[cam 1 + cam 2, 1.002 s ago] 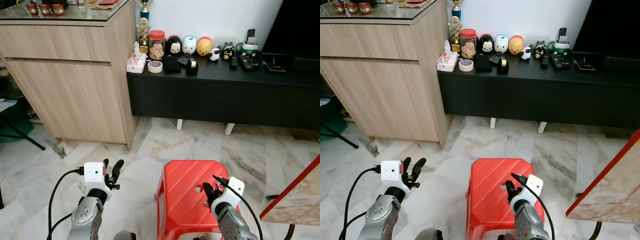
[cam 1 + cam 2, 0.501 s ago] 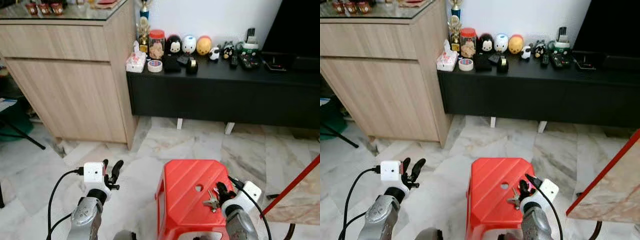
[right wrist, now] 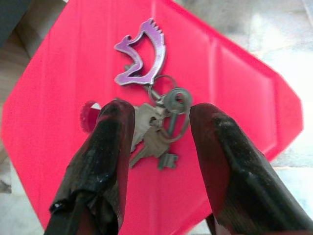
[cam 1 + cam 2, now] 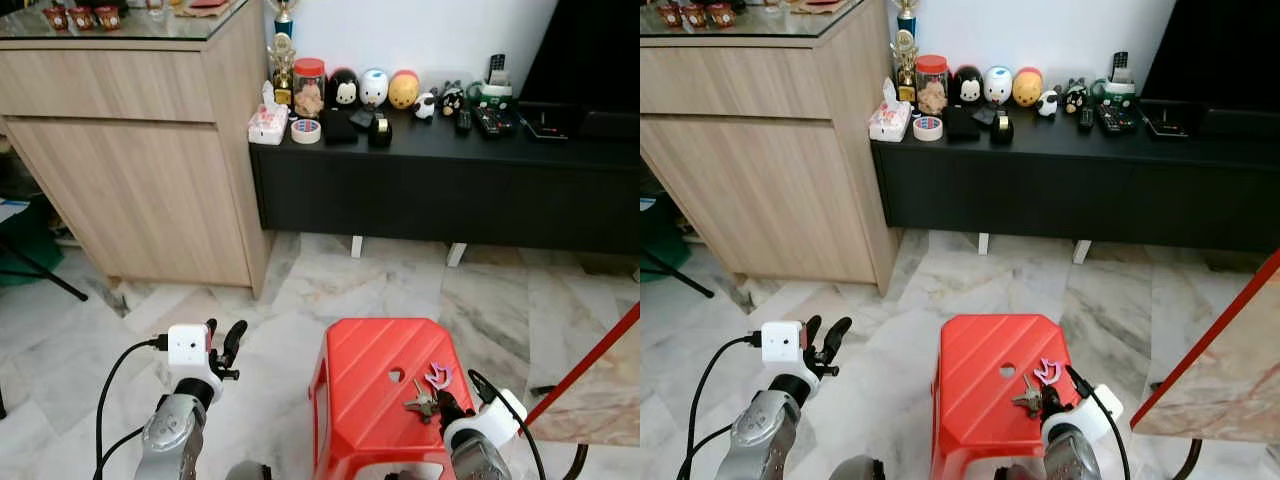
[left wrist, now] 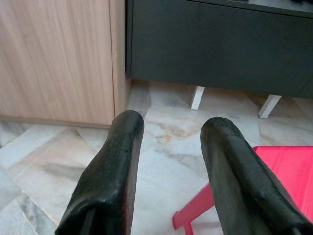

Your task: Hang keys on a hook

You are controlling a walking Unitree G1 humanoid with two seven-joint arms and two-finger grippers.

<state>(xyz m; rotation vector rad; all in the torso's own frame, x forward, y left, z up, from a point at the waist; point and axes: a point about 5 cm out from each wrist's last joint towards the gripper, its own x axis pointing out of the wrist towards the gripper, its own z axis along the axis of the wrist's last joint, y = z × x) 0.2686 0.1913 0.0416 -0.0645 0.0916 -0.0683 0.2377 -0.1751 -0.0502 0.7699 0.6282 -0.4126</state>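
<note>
On red stool (image 4: 370, 385), keys (image 3: 159, 129) lay ungrasped; right gripper (image 3: 161, 147) straddled them, fingers spread (left gripper (image 5: 171, 161) spread, idle at 9 o'clock). Hanging undone.

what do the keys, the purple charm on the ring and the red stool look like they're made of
Bunch of dull silver keys: likely metal, grey with a worn, matte sheen.
Purple bird-shaped key charm: probably anodised metal, going by its thin flat cut-out shape and even satin purple gloss.
Red square-topped stool: looks like moulded plastic, with a uniform glossy red, ribbed top and rounded corners.
The right gripper has its jaws open around the keys.
</note>
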